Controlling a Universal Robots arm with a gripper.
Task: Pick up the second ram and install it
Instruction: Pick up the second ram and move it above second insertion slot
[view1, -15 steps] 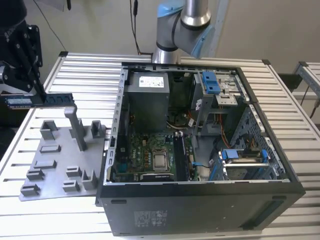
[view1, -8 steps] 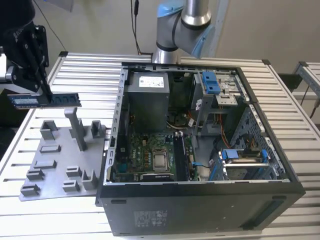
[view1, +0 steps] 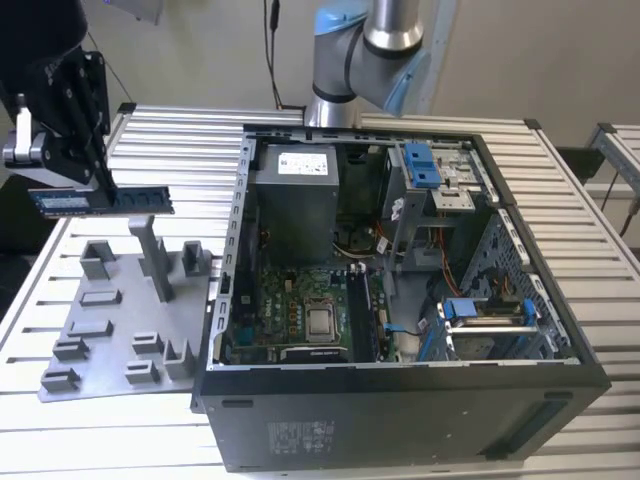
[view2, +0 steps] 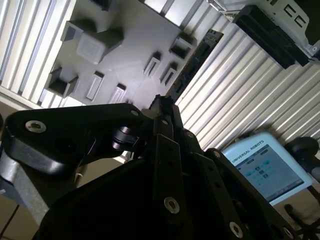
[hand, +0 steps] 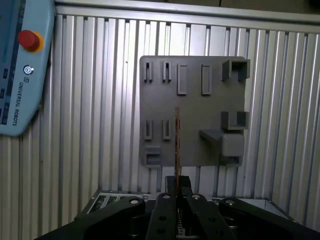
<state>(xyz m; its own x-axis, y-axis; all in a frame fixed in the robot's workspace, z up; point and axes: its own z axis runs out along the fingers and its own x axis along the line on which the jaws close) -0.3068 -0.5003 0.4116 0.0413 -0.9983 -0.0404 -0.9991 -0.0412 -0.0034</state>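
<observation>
Plainly, the gripper is clamped on the second ram. It holds the stick on edge and lengthwise in the air above the grey holder plate, clear of the plate's posts, over the part of the surface toward the exterior view's left edge. The open computer case sits well apart from the stick, in the middle of the surface.

From where I stand this looks like the carry stage: the stick is out of its holder and not yet in the case. Done well, I'd say, the carry wants the stick level and square to the gripper. It also wants height enough to pass over the case's wall. The memory slots on the motherboard look narrow, so any twist in the hold would likely tell at seating.

Some things are hard to make out. In the first wrist view the second ram is edge-on, a mere thin line, so its notch and contacts cannot be seen. In the second wrist view the gripper's own linkage covers the spot where it meets the second ram, so I cannot tell how much of the stick is pinched. The slots are dark and small in the exterior view. I cannot tell whether one is already filled or how the latches stand.
</observation>
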